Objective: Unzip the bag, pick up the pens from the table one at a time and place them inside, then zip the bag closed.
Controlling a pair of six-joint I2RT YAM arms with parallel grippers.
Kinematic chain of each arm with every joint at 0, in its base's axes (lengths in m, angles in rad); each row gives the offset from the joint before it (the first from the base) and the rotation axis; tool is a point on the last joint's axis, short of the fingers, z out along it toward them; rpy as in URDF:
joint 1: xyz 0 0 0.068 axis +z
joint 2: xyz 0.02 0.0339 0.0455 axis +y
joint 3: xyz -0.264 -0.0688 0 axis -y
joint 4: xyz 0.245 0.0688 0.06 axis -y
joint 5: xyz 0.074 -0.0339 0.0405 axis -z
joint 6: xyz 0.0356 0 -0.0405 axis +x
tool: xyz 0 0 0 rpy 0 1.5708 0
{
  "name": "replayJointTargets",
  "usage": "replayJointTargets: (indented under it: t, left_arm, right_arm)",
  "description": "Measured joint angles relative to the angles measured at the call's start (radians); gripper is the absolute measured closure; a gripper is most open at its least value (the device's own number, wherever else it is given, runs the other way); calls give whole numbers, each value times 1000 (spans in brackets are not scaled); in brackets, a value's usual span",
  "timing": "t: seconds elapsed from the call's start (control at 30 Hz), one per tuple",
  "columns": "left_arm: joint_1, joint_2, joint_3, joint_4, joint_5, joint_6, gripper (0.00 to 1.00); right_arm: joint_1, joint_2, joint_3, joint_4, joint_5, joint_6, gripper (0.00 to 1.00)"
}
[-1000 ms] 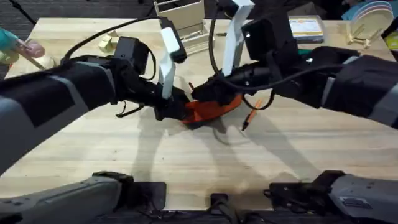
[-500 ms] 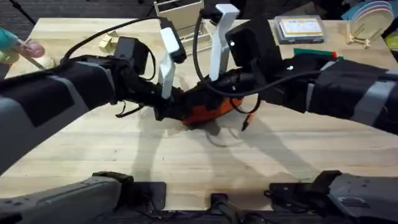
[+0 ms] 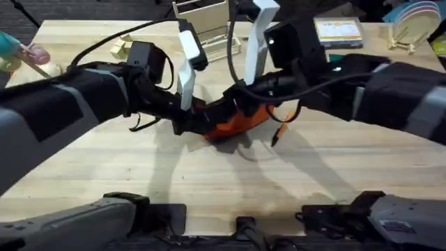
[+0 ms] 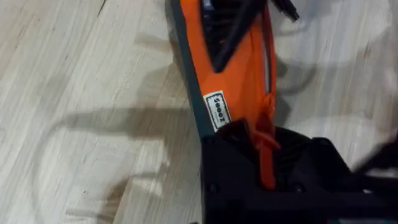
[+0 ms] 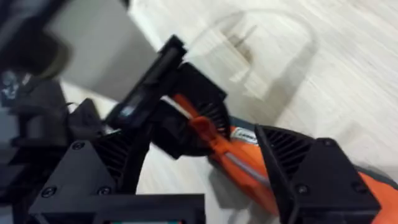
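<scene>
With your left gripper clamping the soft orange zippered pouch and your right gripper astride it mid-desk, 1 slim orange pen remains outside, zipping undone.

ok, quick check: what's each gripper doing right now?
Left gripper: closed on the end of the bag.
Right gripper: around the bag's zipper; open.

Both arms reach inward; the left end effector and right end effector nearly meet.
</scene>
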Motion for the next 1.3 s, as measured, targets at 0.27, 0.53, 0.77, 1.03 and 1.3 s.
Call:
replayJointTargets:
  t: [0.27, 0.53, 0.77, 1.03, 1.3]
  left_arm:
    - [-3, 0, 0, 1, -3, 0, 958]
    - [-3, 0, 0, 2, -3, 0, 921]
    - [-5, 0, 0, 2, -3, -3, 25]
    - [-5, 0, 0, 3, -19, -4, 8]
    - [-5, 0, 12, -70, -35, -8, 9]
  right_arm:
    - [-49, -121, 4, -129, -45, -81, 4]
    - [-62, -234, 4, -278, 77, -211, 5]
    - [-62, -294, 5, -321, 159, -270, 4]
    - [-62, -297, 8, -338, 183, -316, 5]
    - [-62, -297, 125, -502, 230, -436, 5]
